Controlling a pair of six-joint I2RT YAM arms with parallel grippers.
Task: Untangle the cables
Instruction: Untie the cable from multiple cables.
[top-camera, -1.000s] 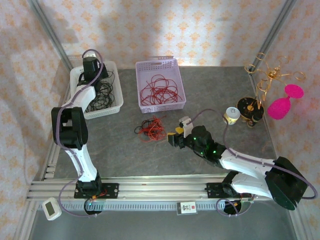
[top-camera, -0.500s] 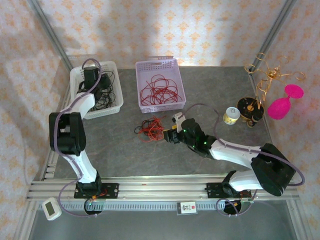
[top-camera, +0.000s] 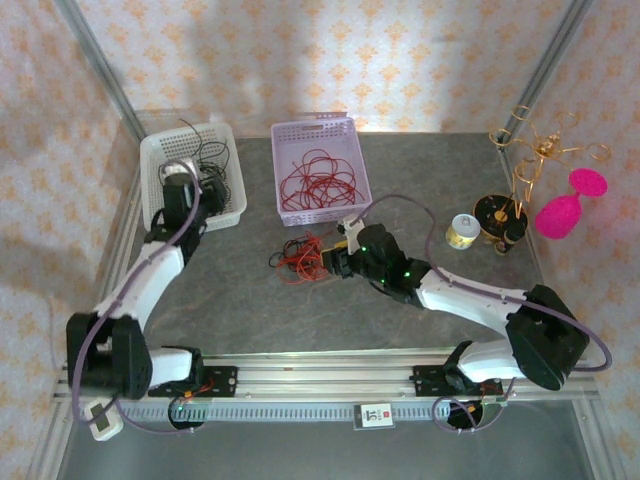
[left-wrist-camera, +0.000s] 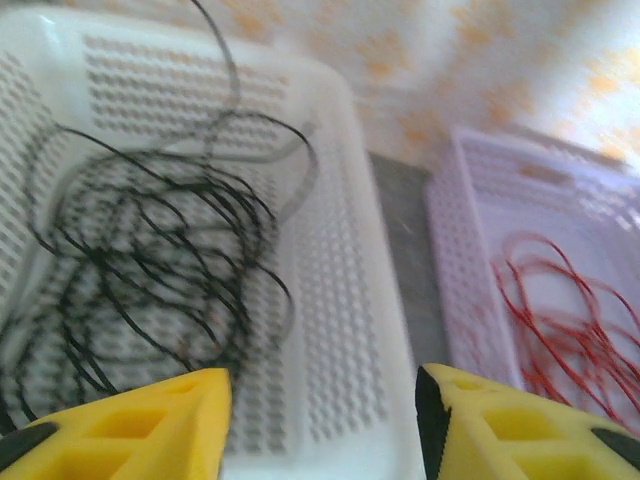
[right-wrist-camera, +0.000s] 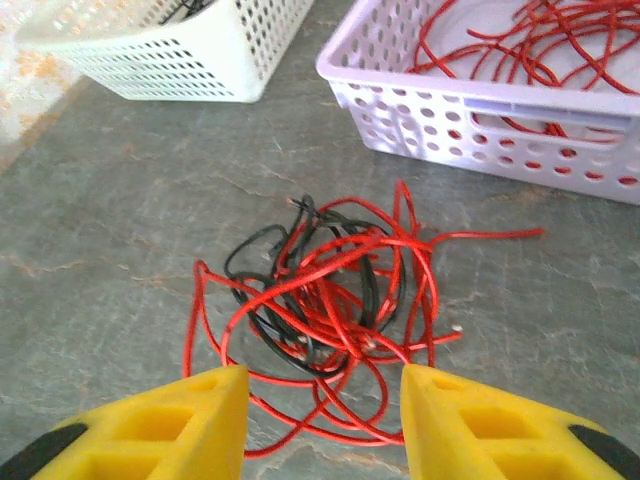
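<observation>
One cable clump (top-camera: 303, 258) on grey marbled tabletop (top-camera: 230, 290), floral-papered walls (top-camera: 400, 60)

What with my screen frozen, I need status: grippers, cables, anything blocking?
Left gripper open, empty, over white basket of black cables. Right gripper open, low over red-and-black clump on table. Nothing in the way.

Plastic-coated cables (top-camera: 300, 258), matt stone-look table (top-camera: 250, 310)
</observation>
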